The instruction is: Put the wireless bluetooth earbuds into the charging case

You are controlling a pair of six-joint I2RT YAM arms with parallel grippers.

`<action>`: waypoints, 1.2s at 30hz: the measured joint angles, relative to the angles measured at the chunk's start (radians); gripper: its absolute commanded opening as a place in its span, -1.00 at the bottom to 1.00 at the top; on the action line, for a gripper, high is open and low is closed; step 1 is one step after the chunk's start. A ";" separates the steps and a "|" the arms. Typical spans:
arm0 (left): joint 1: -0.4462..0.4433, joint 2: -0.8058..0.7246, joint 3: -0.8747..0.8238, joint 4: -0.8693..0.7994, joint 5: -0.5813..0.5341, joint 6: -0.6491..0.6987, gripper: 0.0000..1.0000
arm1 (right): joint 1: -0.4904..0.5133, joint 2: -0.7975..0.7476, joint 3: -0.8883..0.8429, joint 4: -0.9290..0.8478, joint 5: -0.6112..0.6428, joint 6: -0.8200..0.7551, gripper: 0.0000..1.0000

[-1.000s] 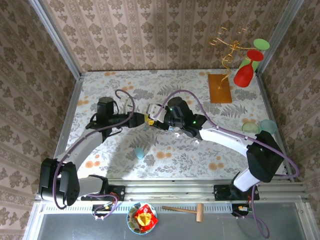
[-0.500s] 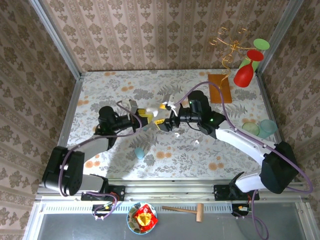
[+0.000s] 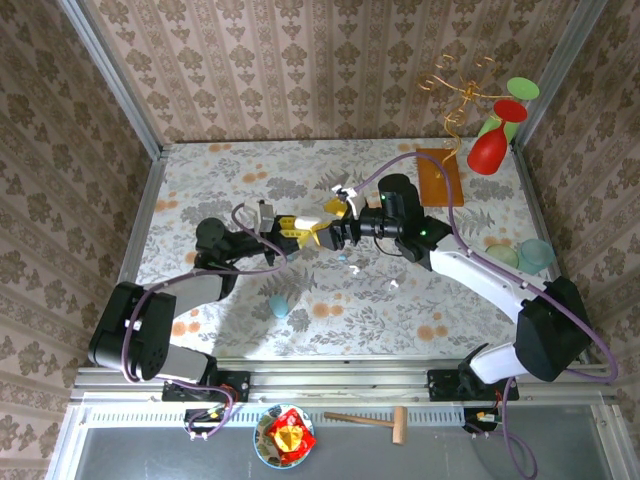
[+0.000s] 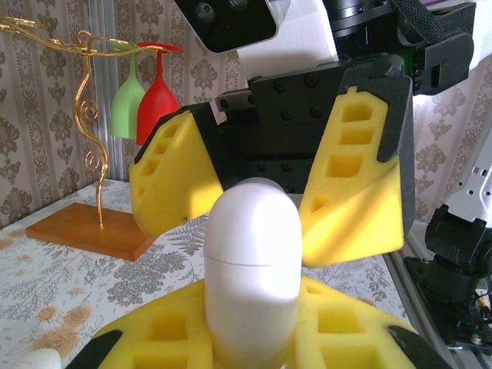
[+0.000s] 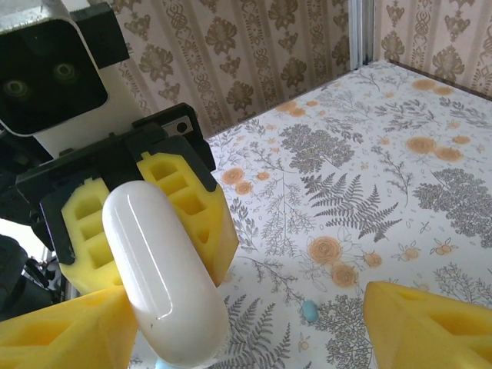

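Note:
A closed white charging case (image 4: 252, 269) is held level, my left gripper (image 4: 254, 327) shut on one half of it with yellow foam pads (image 4: 165, 338). From above, the left gripper (image 3: 294, 231) and the case (image 3: 308, 222) hang over the middle of the table. My right gripper (image 3: 330, 233) faces them, open, its yellow fingers (image 4: 350, 200) flanking the case's top without touching. In the right wrist view the case (image 5: 161, 277) is at the left of the gap of the right gripper (image 5: 246, 338). A pale blue earbud (image 5: 310, 310) lies on the table. Small white earbuds (image 3: 396, 283) lie right of centre.
A light blue case (image 3: 279, 306) lies on the table near the front. A gold rack with red and green glasses (image 3: 495, 135) on a wooden base (image 3: 438, 176) stands back right. Two pale green dishes (image 3: 520, 255) sit at the right edge.
The right gripper has drawn back to the right and opened. The left gripper has kept the white case and swung it up to face the right gripper.

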 measured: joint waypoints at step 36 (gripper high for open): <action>-0.064 -0.169 -0.154 -0.061 -0.293 0.409 -1.00 | -0.092 -0.335 -0.303 -0.237 0.517 0.483 0.71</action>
